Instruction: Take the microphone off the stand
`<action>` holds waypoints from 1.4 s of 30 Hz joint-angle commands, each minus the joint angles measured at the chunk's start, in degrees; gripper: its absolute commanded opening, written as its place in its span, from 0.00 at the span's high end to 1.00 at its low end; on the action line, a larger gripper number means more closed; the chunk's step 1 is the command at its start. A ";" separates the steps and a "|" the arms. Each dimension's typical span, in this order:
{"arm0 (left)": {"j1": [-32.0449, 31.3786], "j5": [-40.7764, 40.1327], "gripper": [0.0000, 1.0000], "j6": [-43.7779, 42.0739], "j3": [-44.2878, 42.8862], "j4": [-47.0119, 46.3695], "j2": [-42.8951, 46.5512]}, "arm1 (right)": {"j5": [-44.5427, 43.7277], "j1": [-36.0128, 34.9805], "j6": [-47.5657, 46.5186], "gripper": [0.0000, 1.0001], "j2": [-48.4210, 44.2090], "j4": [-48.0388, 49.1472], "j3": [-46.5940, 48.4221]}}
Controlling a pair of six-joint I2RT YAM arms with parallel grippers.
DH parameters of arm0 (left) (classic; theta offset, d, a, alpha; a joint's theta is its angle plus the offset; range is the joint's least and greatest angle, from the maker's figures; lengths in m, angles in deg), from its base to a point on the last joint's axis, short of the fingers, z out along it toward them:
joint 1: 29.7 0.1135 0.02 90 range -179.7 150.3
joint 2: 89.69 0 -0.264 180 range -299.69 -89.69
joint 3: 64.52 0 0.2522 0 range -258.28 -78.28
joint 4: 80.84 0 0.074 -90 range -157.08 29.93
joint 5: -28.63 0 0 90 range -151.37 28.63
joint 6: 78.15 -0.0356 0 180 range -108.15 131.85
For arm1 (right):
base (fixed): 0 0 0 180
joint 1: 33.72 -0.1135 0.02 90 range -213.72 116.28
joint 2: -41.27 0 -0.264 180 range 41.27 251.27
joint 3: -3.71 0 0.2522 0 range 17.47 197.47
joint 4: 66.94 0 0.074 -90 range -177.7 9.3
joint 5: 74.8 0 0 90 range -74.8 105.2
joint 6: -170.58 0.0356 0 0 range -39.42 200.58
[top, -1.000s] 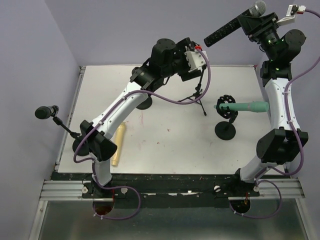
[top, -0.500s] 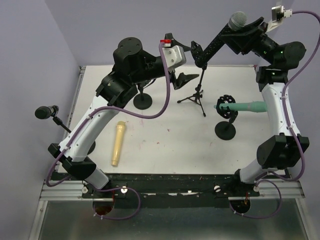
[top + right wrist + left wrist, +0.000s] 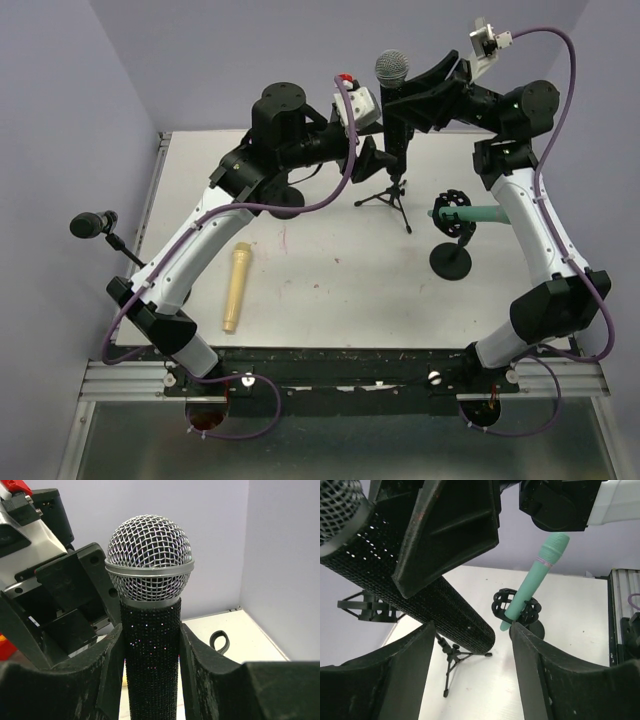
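My right jaws clamp the microphone [image 3: 149, 565] upright, high over the far desk.
My left jaws gape near its tail, seemingly clear of the stand [image 3: 392, 195]; stiff, weighty: hold the gritty barrel, not the mesh.

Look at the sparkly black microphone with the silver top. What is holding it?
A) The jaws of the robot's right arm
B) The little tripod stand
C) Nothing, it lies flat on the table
A: in the right wrist view, the right arm's jaws press on both sides of the black microphone, which is lifted clear of the table.
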 commanded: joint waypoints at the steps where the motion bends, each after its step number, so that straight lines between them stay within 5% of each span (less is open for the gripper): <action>1: -0.23 -3.52 0.31 1.79 3.59 -0.62 1.70 | 0.74 -2.09 0.12 0.99 0.55 -1.02 2.43; 4: -0.14 -11.95 0.19 3.37 5.26 -1.76 2.58 | 0.04 -2.44 0.38 0.99 0.03 -0.67 1.29; 8: 1.35 -13.99 0.16 7.23 6.05 -2.90 3.02 | -0.75 -2.71 0.99 0.99 -0.15 -0.23 0.23; 24: 2.67 1.74 0.20 18.66 8.34 -16.52 0.30 | -6.28 -3.06 4.77 0.99 1.16 -2.42 -0.21; 33: 3.20 2.62 0.40 20.16 6.50 -17.93 -2.25 | -7.52 -3.23 5.83 0.99 1.78 -3.22 0.49; 39: 3.99 1.21 0.37 21.56 6.58 -19.16 -2.51 | -8.04 -3.41 5.30 1.00 1.69 -4.62 0.23; 41: 4.16 2.00 0.46 21.83 6.58 -19.78 -2.51 | -8.31 -3.49 5.04 0.99 1.69 -5.15 0.23; 42: 4.34 2.96 0.61 21.48 6.50 -19.69 -2.60 | -8.31 -3.67 4.95 0.99 1.69 -5.50 0.06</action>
